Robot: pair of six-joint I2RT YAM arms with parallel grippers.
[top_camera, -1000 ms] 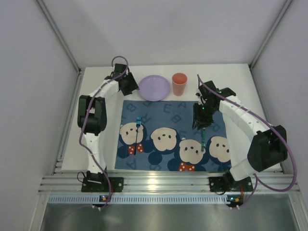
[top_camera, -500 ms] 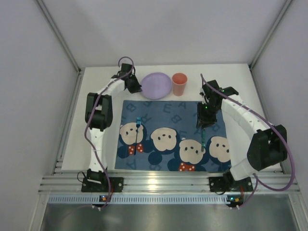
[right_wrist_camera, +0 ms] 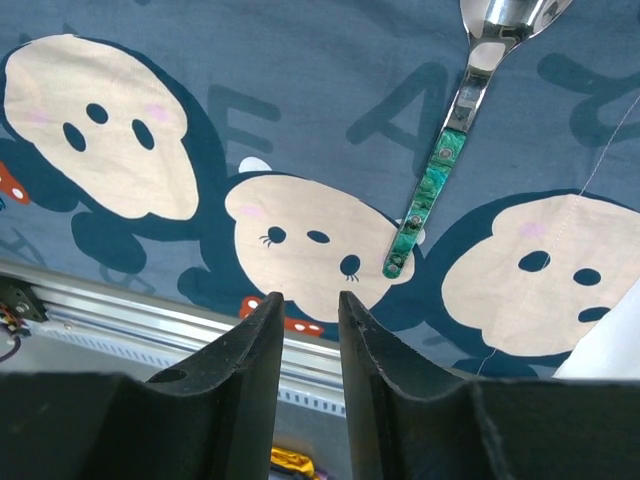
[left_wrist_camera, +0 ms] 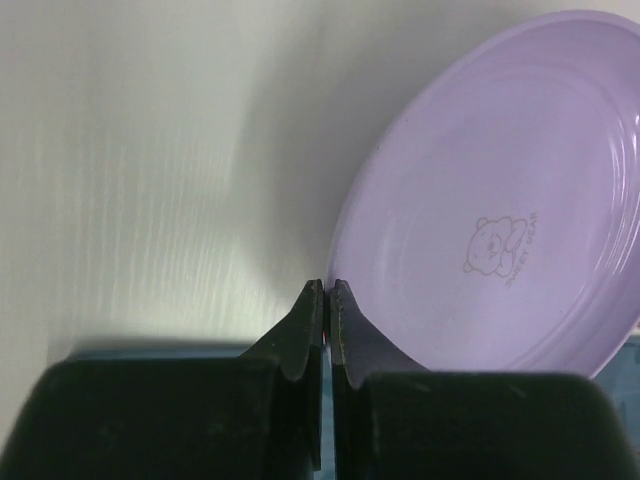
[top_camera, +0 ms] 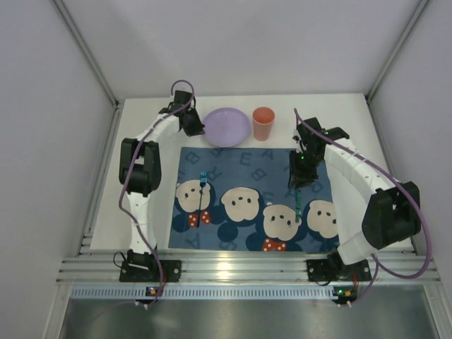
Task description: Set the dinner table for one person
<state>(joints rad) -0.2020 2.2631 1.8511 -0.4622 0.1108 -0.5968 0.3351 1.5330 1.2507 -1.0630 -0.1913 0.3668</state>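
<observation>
A purple plate [top_camera: 226, 127] [left_wrist_camera: 500, 220] is held just above the white dinner table [top_camera: 353, 113] [left_wrist_camera: 150, 150] at the back, just past the mat's far edge. My left gripper [top_camera: 200, 128] [left_wrist_camera: 327, 285] is shut on the plate's left rim, with one finger over the plate and the other outside it. My right gripper [top_camera: 296, 182] [right_wrist_camera: 308, 297] hangs open over the right part of the mat with nothing between its fingers. A spoon [top_camera: 299, 205] [right_wrist_camera: 440, 180] with a green handle lies on the mat, just below it.
A dark-blue cartoon mat [top_camera: 247, 159] [right_wrist_camera: 300, 80] covers the middle of the table. An orange cup [top_camera: 263, 123] stands upright right of the plate. A small utensil [top_camera: 203, 194] lies on the mat's left side. A ribbed aluminium rail [top_camera: 247, 268] [right_wrist_camera: 150, 320] runs along the near edge.
My left gripper has moved right to the plate and shut on its rim. The right gripper has drifted slightly right and away from the spoon, still open.
</observation>
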